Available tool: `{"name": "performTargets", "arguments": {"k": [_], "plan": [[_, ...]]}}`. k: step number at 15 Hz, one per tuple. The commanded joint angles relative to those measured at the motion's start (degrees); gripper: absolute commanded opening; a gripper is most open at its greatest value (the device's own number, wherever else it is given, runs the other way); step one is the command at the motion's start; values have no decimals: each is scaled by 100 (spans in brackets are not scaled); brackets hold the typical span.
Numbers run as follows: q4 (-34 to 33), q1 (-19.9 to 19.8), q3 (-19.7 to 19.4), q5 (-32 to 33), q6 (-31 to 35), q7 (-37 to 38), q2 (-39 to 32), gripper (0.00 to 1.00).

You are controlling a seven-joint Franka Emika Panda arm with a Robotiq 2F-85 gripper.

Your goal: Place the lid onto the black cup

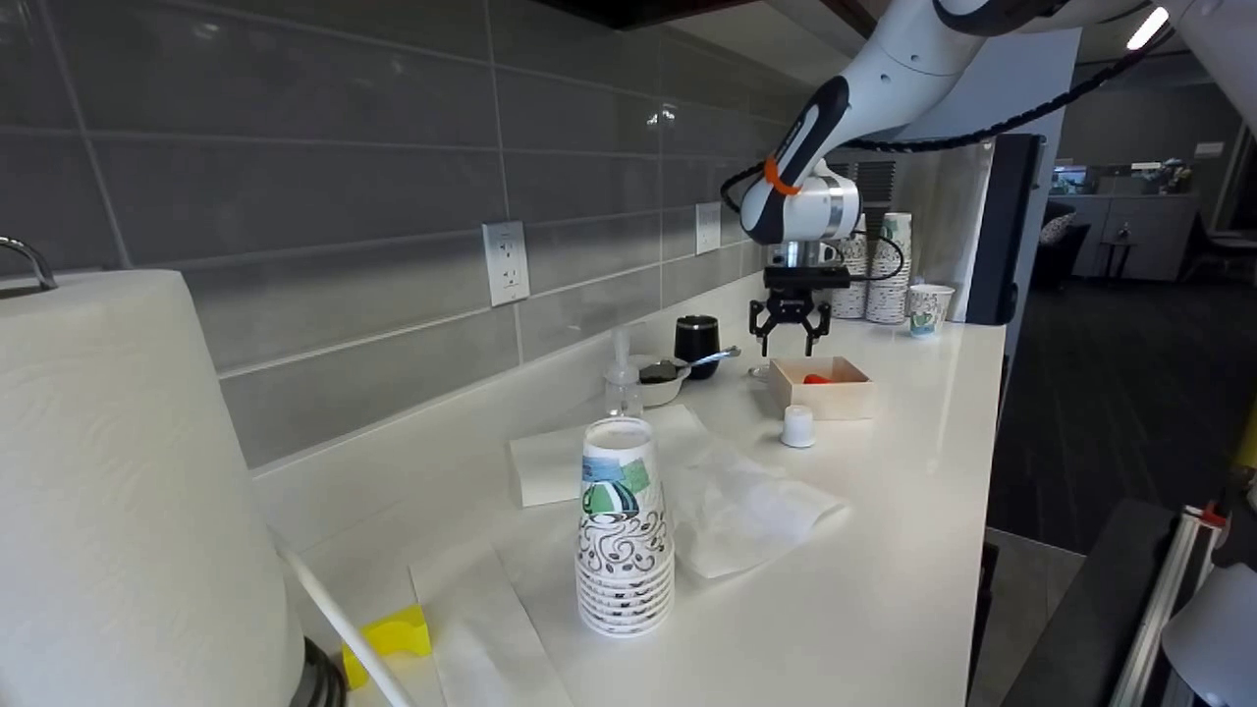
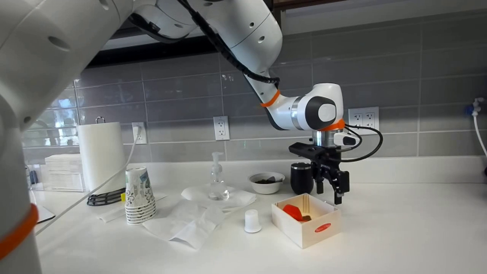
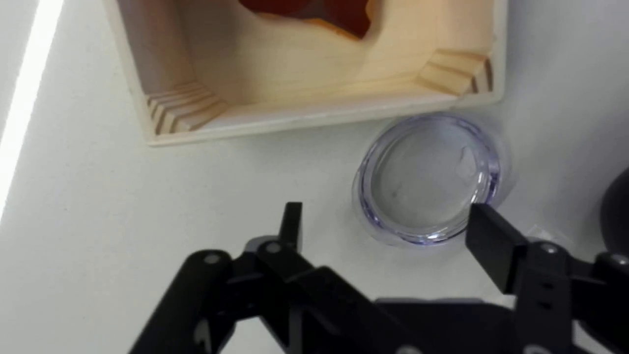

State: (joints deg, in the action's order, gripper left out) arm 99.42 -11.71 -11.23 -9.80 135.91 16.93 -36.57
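– Where does the round, clear lid [image 3: 427,179] lie?
– On the desk [image 3: 73,270], at one o'clock from the wide, empty tool [image 3: 386,214], in wrist view.
– And the black cup [image 3: 618,211]?
– Three o'clock, probably; only its side shows.

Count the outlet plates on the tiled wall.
3 show in an exterior view: the plugged plate beside the paper towel roll, the middle plate behind and above the pump bottle, and the double plate farthest right. The robot arm may hide others.
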Motion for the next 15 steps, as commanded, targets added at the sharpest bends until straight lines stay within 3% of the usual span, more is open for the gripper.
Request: {"name": "performTargets", "arguments": {"k": [1,15], "plan": [[125,6,45,-21,148,-45,54,100],[-104,13,112,-4,387,-56,-312,100]]}}
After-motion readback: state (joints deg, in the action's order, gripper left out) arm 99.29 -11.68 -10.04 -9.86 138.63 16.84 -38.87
